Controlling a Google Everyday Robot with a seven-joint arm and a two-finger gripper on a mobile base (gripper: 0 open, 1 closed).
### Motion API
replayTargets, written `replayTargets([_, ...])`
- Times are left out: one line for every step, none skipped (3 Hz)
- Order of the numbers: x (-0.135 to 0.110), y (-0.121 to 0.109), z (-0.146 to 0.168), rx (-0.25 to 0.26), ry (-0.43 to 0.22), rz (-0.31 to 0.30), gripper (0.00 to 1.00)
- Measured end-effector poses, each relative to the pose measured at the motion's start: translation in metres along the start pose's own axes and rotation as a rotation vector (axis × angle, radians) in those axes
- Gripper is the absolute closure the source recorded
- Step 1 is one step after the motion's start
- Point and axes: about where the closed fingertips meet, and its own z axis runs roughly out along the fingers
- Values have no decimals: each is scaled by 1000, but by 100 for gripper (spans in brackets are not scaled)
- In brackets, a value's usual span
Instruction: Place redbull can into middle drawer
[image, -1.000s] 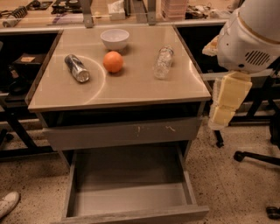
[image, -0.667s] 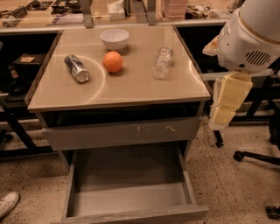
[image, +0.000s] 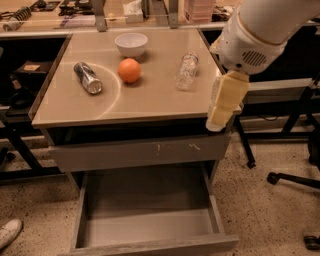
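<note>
The redbull can (image: 88, 77) lies on its side on the left part of the tan table top, apart from the other things. The middle drawer (image: 146, 226) stands pulled out below the table, and nothing lies on its flat grey bottom. My gripper (image: 220, 117) hangs pale yellow from the white arm at the table's right front corner. It points down, far to the right of the can and above the drawer's right side. It holds nothing that I can see.
An orange (image: 129, 70), a white bowl (image: 131, 44) and a clear plastic bottle (image: 187, 71) sit on the table. A shut grey drawer front with pale scratches (image: 140, 151) is above the open drawer. Chair legs (image: 295, 179) stand right, a shoe (image: 9, 232) left.
My arm and gripper have moved left, from beside the table's right edge to over its right front corner. The can and the drawer have not moved.
</note>
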Motion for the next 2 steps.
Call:
replayTargets([-29,-32,19,-21,-45,-32,0])
replayTargets([-33,-34,17,-13,-53,-35,0])
